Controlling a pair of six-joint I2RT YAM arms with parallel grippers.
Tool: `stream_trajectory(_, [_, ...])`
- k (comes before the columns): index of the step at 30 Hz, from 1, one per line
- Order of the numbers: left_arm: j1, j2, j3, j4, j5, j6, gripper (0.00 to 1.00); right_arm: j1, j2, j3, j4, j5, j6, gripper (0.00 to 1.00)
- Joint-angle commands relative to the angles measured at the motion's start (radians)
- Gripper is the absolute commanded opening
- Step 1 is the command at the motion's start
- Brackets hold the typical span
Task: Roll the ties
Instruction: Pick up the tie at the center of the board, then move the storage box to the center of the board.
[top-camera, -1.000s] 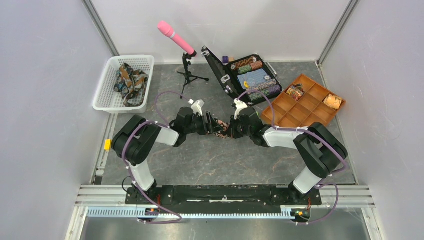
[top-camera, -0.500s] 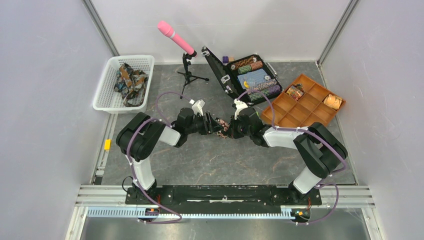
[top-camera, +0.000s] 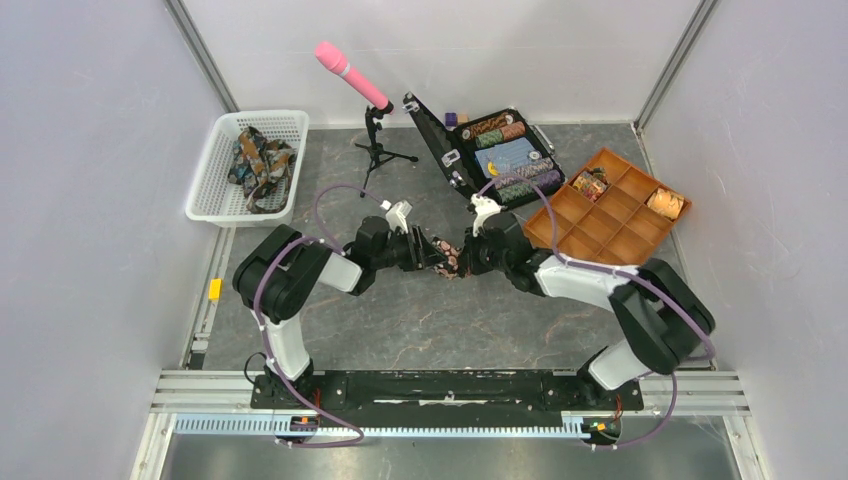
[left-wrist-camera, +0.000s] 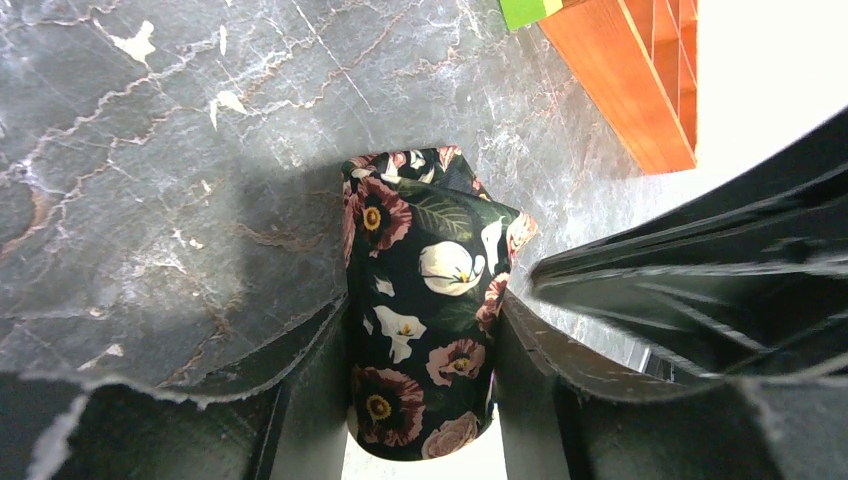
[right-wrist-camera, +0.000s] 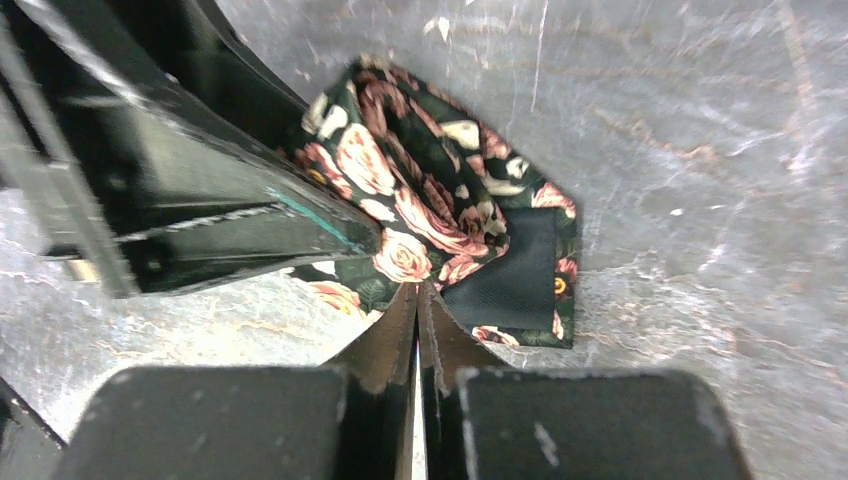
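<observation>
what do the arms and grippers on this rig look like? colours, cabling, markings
Both the left arm and right arm have bulky black joint housings joined by white links. A purple cable loops along each. A small white mount sits at each wrist. The left gripper and right gripper are black, with flat fingers whose pad edges look ragged. No readable markings.

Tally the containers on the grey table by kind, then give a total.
White plastic mesh basket: 1
Black open hinged case: 1
Orange rectangular compartment tray: 1
Total: 3
</observation>
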Motion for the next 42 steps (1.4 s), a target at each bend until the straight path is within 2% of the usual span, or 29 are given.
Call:
stream_trajectory(1, [-0.011, -0.005, 0.0, -0.033, 0.027, -0.02, 0.55, -0.008, -0.155, 0.012, -0.077, 0.12, -0.052, 0.06])
stream_trajectory(5, [-0.012, -0.032, -0.011, -0.035, 0.023, -0.027, 0.55, -0.06, -0.278, -0.019, -0.186, 0.257, -0.061, 0.05])
stream_trajectory(9, [-0.02, -0.068, -0.016, -0.072, 0.007, -0.018, 0.55, -0.202, -0.345, -0.018, -0.299, 0.352, -0.05, 0.04])
stream_trajectory(13, [-0.031, -0.093, -0.003, -0.139, -0.013, 0.004, 0.55, -0.371, -0.324, -0.005, -0.351, 0.33, -0.052, 0.03])
stream_trajectory(18, [-0.041, -0.112, 0.0, -0.192, -0.04, 0.022, 0.54, -0.492, -0.254, 0.0, -0.374, 0.328, -0.071, 0.01])
stream_trajectory(24, [-0.047, -0.151, 0.007, -0.266, -0.079, 0.05, 0.55, -0.538, -0.171, 0.007, -0.396, 0.343, -0.117, 0.03])
stream_trajectory(30, [-0.053, -0.161, 0.025, -0.293, -0.083, 0.055, 0.55, -0.549, -0.158, -0.013, -0.386, 0.385, -0.135, 0.03])
stream_trajectory(42, [-0.067, -0.206, 0.055, -0.408, -0.13, 0.104, 0.54, -0.552, -0.144, -0.098, -0.398, 0.142, -0.157, 0.01])
